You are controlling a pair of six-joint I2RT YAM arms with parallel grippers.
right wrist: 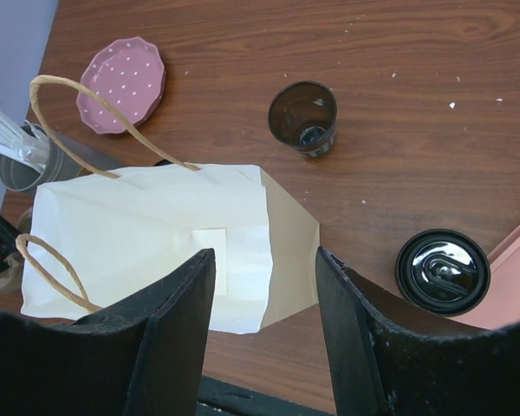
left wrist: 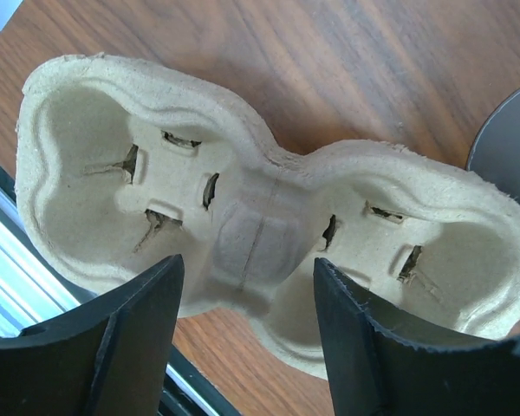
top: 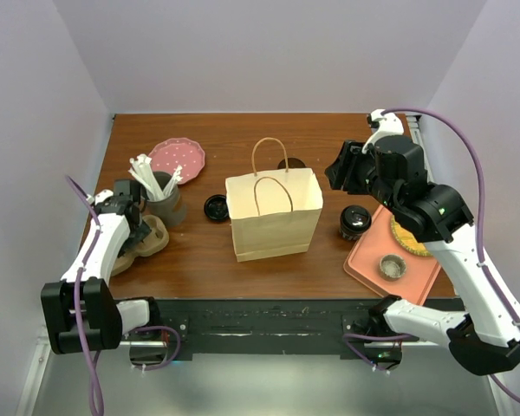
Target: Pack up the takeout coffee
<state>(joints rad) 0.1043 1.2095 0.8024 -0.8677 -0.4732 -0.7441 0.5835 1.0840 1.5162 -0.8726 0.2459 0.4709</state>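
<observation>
The takeout coffee (top: 354, 222), a short dark cup with a black lid, stands on the table just right of the upright paper bag (top: 273, 212); the right wrist view shows its coffee lid (right wrist: 442, 270) from above. My right gripper (top: 340, 169) hangs open high over the bag's right edge, its fingers (right wrist: 265, 252) empty above the bag (right wrist: 156, 247). My left gripper (top: 137, 227) is low at the left. It stands open (left wrist: 247, 260), a finger on each side of the narrow middle of a pulp cup carrier (left wrist: 269, 217).
A loose flat black lid (top: 216, 207) lies left of the bag. An open dark cup (right wrist: 303, 117) stands behind the bag. A pink plate (top: 177, 159) and a grey cup of utensils (top: 163, 195) sit back left. An orange tray (top: 368, 264) with food sits right.
</observation>
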